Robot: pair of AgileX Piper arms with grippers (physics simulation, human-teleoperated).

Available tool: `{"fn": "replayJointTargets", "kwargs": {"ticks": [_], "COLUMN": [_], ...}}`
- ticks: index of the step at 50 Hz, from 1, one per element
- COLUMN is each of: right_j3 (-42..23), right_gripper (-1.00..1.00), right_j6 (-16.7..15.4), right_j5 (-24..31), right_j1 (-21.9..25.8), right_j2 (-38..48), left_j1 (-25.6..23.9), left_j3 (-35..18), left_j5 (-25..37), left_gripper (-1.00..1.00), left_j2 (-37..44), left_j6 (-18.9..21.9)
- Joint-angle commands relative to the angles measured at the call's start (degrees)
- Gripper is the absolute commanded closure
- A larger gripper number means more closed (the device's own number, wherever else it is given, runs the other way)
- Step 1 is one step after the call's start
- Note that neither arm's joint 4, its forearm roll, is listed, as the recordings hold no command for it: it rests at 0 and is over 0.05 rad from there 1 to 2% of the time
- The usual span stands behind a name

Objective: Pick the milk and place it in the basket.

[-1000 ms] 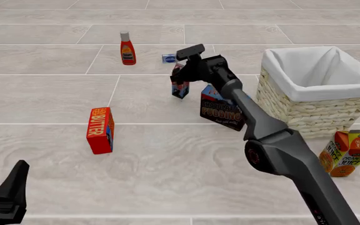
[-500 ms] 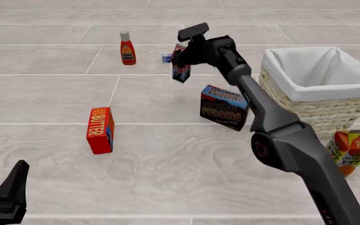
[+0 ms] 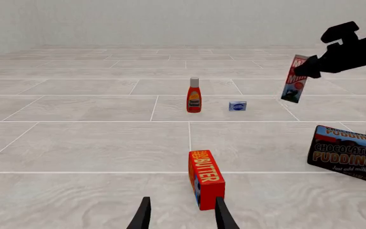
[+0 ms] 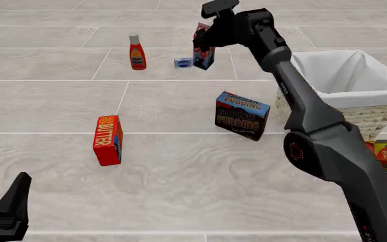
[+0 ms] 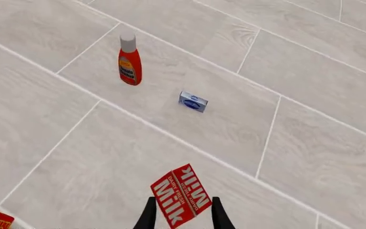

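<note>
Over the last second the right gripper has lifted the milk off the table and carried it up and away; its fingers are closed on the carton, which hangs tilted well above the surface. The lift looks done, so the swing to the basket, off to the gripper's right and lower, comes next. Below it sit a small blue packet and a ketchup bottle; the pudding box stands nearer the arm's base, beside the basket. The left gripper idles open, holding nothing, near the butter box.

Red-and-white milk carton with dark base, tilted, held aloft left of the white-lined wicker basket, which stands upright.
</note>
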Motion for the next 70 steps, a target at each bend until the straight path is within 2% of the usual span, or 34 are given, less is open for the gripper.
{"fn": "replayJointTargets", "kwargs": {"ticks": [1, 23, 25, 27, 28, 32, 70], "right_j3": [-1.0, -0.2, 4.0, 14.6, 17.6, 24.5, 51.3], "right_gripper": [1.0, 1.0, 1.0, 1.0, 1.0, 1.0, 1.0], "right_j6": [0.4, -0.7, -0.9, -0.7, -0.7, -0.9, -2.1], "right_j5": [2.8, 8.6, 6.9, 1.6, 0.2, -2.6, -12.3], "right_j1": [-1.4, -6.3, -7.1, -7.5, -7.7, -8.8, -18.3], "right_j2": [-5.2, -11.5, -13.7, -19.2, -20.9, -25.0, -41.2], "left_j1": [0.0, 0.0, 0.0, 0.0, 0.0, 0.0, 0.0], "left_j3": [0.0, 0.0, 0.0, 0.0, 0.0, 0.0, 0.0], "left_j5": [0.0, 0.0, 0.0, 0.0, 0.0, 0.0, 0.0], "left_gripper": [-1.0, -1.0, -1.0, -1.0, -1.0, -1.0, -1.0], "left_j2": [0.0, 0.0, 0.0, 0.0, 0.0, 0.0, 0.0], "left_j6": [0.0, 0.0, 0.0, 0.0, 0.0, 0.0, 0.0]}}
